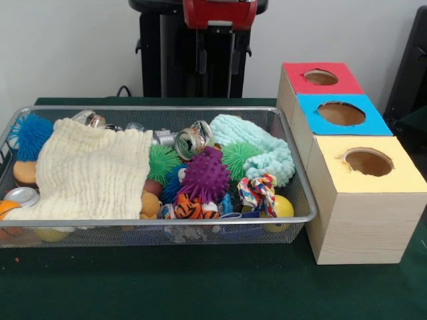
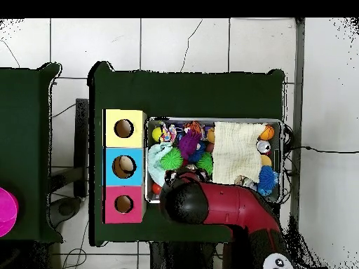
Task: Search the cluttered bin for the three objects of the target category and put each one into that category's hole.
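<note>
The silver wire-mesh bin (image 1: 303,217) lies on the green table, also in the overhead view (image 2: 283,161). It holds a cream cloth (image 1: 87,170), a mint cloth (image 1: 263,143), a purple spiky ball (image 1: 203,179), green spiky balls (image 1: 163,162), a blue spiky ball (image 1: 30,133), metal cans (image 1: 189,142), a rope toy (image 1: 259,192) and small balls. Three boxes stand beside it with holes on top: red (image 1: 321,77), blue (image 1: 341,113), yellow (image 1: 368,162). My gripper (image 1: 219,65) hangs open and empty above the bin's far rim. In the overhead view the arm (image 2: 210,203) hides it.
The boxes stand in a row touching the bin's short side, also in the overhead view (image 2: 124,166). A pale object shows inside the blue box's hole there. A pink disc (image 2: 5,210) lies on a second table at the left. Green tabletop lies in front of the bin.
</note>
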Controlling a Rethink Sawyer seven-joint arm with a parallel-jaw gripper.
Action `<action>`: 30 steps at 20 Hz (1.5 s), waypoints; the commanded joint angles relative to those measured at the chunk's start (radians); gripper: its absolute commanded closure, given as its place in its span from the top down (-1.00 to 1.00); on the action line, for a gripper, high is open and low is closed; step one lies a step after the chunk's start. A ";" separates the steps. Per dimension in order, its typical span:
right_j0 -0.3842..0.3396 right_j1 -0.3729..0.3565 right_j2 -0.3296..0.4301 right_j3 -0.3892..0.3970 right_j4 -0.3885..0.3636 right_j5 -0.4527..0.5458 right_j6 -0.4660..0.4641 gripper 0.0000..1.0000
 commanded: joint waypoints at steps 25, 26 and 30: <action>0.022 0.173 -0.030 -0.239 -0.066 0.069 0.065 1.00; 0.030 0.182 -0.036 -0.257 -0.066 0.065 0.070 1.00; 0.034 0.227 -0.027 -0.328 -0.054 0.060 0.059 1.00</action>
